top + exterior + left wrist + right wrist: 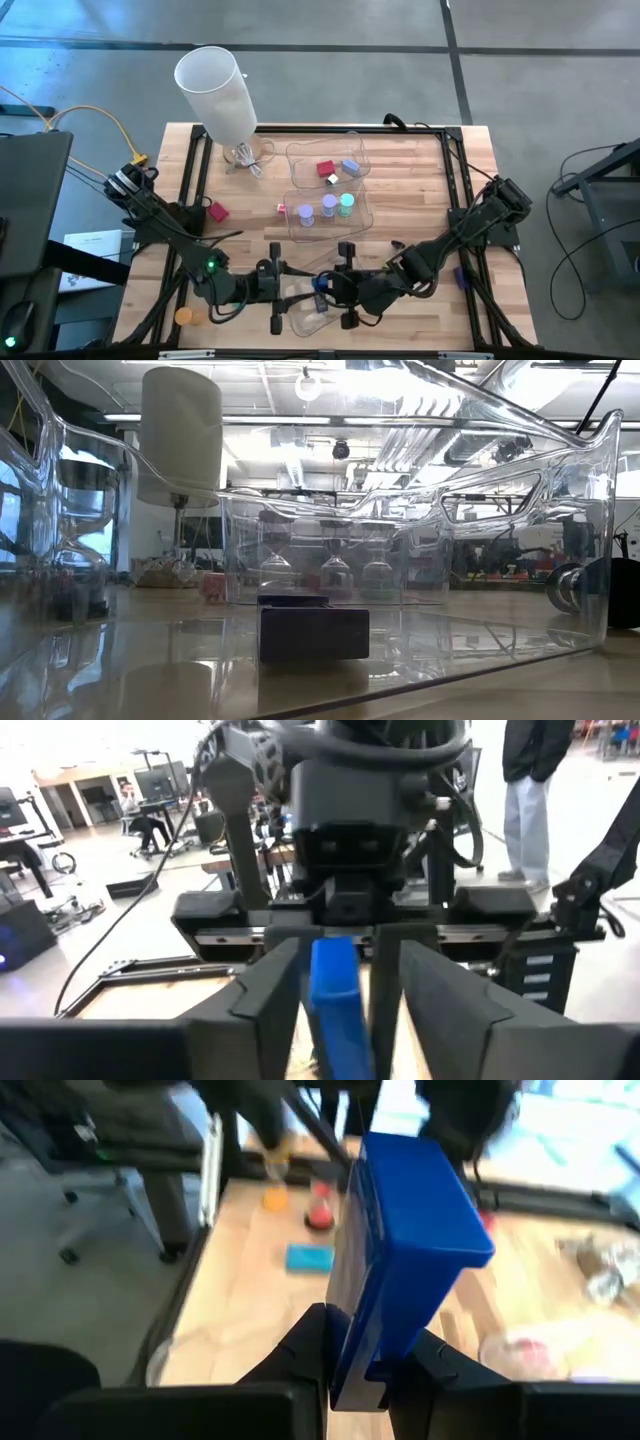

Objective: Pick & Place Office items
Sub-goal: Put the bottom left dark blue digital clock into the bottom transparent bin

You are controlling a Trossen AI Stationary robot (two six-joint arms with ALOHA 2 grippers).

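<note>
- Blue block at 6 o'clock of counter, above near clear tray.
- R gripper fingers pinch the block.
- L gripper faces it, fingers spread either side, not gripping.
- Lilac, teal cylinders sit in mid tray.

Two dark, jointed robot arms, matte black, with thin black cables along their links; a small green light glows on the left arm. Each ends in a gripper with two blocky, wedge-shaped black fingers.
</note>
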